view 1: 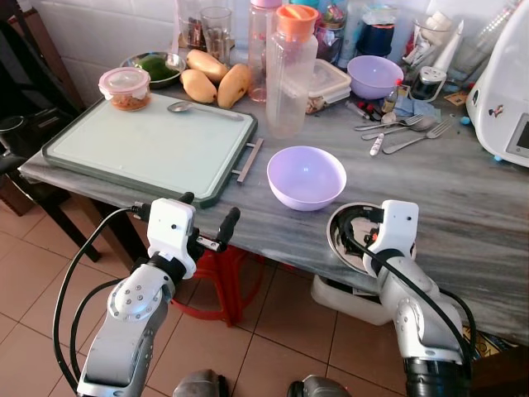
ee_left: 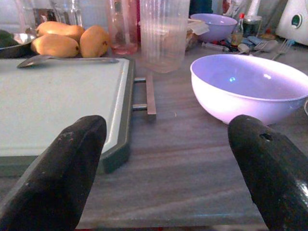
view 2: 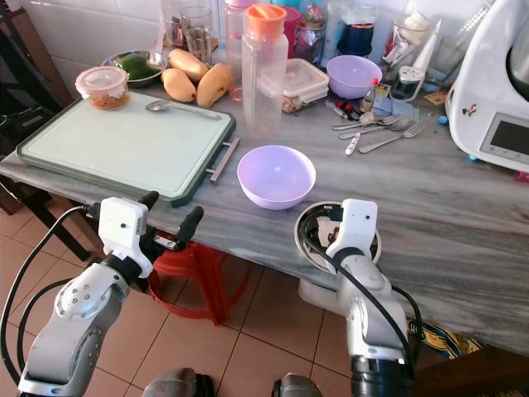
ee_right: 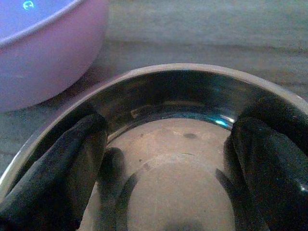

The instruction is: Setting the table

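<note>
A: So, top-down. Grey table point(view 1: 463, 190) crowded along the back, bare along the near edge. Green-rimmed tray point(view 1: 124, 153) on the robot's left, lilac bowl point(view 1: 306, 176) just beside its handle.

B: Noted. Steel bowl point(ee_right: 192, 72)?

A: Sits at the near edge of the table, just in front of the lilac bowl, apart from it by a thin strip of tabletop. Part of the rim looks to overhang the edge; hard to confirm.

B: Right gripper point(ee_right: 163, 168)?

A: Down inside the steel bowl, fingers point(ee_right: 57, 163) spread wide, one near each inner wall. Released, not clamped on anything. Cannot tell whether the pads press outward on the walls.

B: Left gripper point(view 1: 208, 207)?

A: Hovers off the near edge, spread wide and empty, aimed at the gap between tray and lilac bowl.

B: Advice for the step, presumably placing the steel bowl?

A: Pinch one wall across the rim rather than bracing both from inside; slick steel, likely to slip. Lift straight up before any sideways move, given the edge and the lilac bowl so near. Keep level. Afterwards, probably cutlery: spoon point(view 1: 202, 108) on the tray, forks point(view 1: 405, 132) further back.
</note>
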Controlling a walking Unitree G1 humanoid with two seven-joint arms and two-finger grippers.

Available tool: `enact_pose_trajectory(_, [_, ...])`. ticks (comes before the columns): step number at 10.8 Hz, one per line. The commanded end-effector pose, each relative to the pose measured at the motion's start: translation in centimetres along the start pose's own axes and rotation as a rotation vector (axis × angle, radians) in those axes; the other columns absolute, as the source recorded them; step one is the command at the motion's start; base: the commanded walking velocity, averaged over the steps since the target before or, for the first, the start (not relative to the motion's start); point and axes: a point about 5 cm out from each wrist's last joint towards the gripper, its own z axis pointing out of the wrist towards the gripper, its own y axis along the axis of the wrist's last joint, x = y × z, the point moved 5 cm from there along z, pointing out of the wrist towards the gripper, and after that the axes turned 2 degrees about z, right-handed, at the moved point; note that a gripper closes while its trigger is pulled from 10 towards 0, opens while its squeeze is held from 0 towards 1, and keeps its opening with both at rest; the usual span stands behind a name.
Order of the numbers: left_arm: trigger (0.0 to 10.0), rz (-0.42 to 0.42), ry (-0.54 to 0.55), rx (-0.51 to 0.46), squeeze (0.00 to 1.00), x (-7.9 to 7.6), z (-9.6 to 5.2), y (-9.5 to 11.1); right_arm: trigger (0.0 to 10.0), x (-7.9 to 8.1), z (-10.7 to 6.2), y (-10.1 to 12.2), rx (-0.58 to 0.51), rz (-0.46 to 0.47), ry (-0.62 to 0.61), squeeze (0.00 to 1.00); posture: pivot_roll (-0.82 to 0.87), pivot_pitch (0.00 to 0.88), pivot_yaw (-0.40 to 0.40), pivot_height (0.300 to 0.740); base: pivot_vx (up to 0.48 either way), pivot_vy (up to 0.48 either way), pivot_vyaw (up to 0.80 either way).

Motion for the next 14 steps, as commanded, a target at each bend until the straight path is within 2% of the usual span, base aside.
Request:
enact_pose_trajectory(1, [10.0, 0.006, 0.003, 0.001, 0.0, -0.1, 0.0, 0.2, 10.0, -0.2, 0.2, 0.1, -0.003, 0.006, -0.006, 0.11, 0.06, 0.0, -0.014, 0.74, 0.0, 0.0, 0.0])
enact_pose_trajectory(6, [10.0, 0.001, 0.008, 0.002, 0.0, -0.2, -0.1, 0.1, 10.0, 0.8, 0.0, 0.9, -0.067, -0.023, 0.037, 0.11, 0.06, 0.0, -0.012, 0.74, 0.0, 0.0, 0.0])
enact_pose_trajectory(7, [10.0, -0.006, 0.014, -0.002, 0.0, -0.2, -0.2, 0.2, 10.0, 0.4, -0.4, 1.0, -0.072, -0.017, 0.026, 0.12, 0.06, 0.0, -0.013, 0.74, 0.0, 0.0, 0.0])
enact_pose_trajectory(11, [10.0, -0.018, 0.021, -0.008, 0.0, -0.2, -0.2, 0.4, 10.0, -0.2, -1.6, 2.4, -0.157, -0.113, 0.015, 0.12, 0.06, 0.0, -0.013, 0.74, 0.0, 0.0, 0.0])
enact_pose_trajectory(13, [10.0, -0.02, 0.019, -0.011, 0.0, -0.4, -0.1, 0.5, 10.0, 0.1, -2.3, 3.2, -0.21, -0.13, 0.021, 0.12, 0.05, 0.0, -0.01, 0.74, 0.0, 0.0, 0.0])
enact_pose_trajectory(14, [10.0, -0.019, 0.027, -0.011, 0.0, -0.5, -0.1, 0.5, 10.0, 0.7, -3.2, 3.5, -0.251, -0.165, 0.053, 0.11, 0.05, 0.0, -0.01, 0.74, 0.0, 0.0, 0.0])
